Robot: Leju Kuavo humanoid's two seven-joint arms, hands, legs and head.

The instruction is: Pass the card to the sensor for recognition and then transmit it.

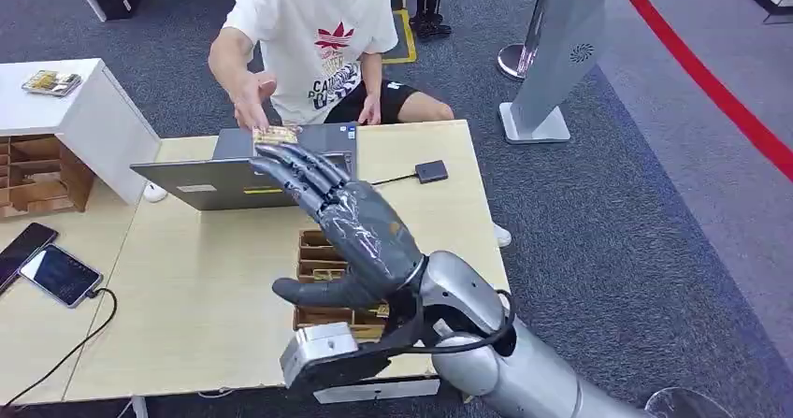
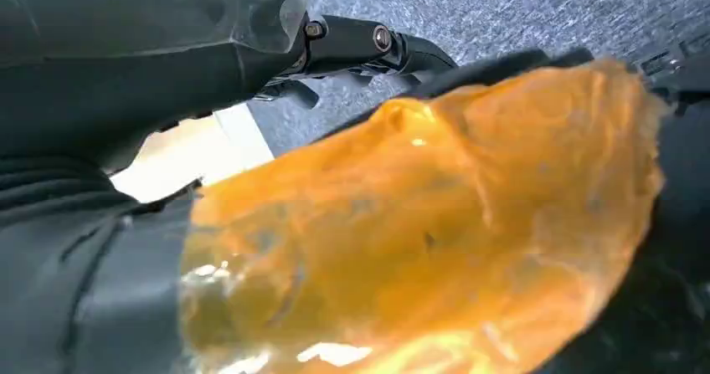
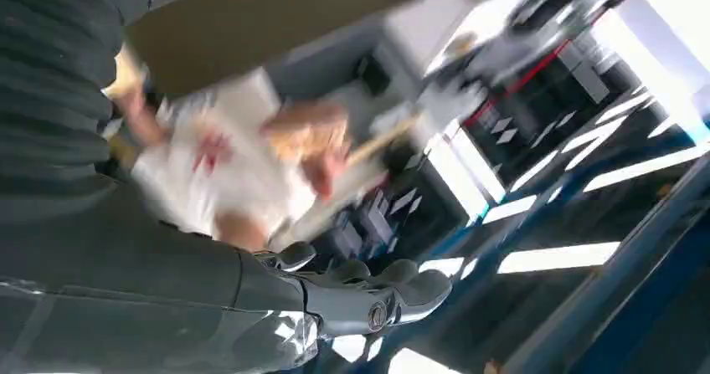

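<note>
My right hand [image 1: 351,226] reaches forward over the table [image 1: 187,287], its fingers stretched toward a seated person [image 1: 313,35] and its thumb spread wide to the side. A small yellowish card [image 1: 276,135] sits just past my fingertips. The person's hand [image 1: 251,100] is on the card from above. I cannot see my fingers pinching it. The black sensor box [image 1: 431,171] lies on the table to the right of the laptop, on a cable. The right wrist view shows my hand [image 3: 352,294] with the person [image 3: 243,156] blurred beyond. My left hand [image 2: 352,43] shows as dark fingers over carpet.
An open laptop [image 1: 234,180] stands under my fingers. A wooden card tray [image 1: 320,259] sits below my palm. Two phones [image 1: 58,274] lie at the left, beside a white cabinet [image 1: 70,109]. A grey kiosk [image 1: 561,53] stands on the right. Orange tape on my left hand fills much of the left wrist view.
</note>
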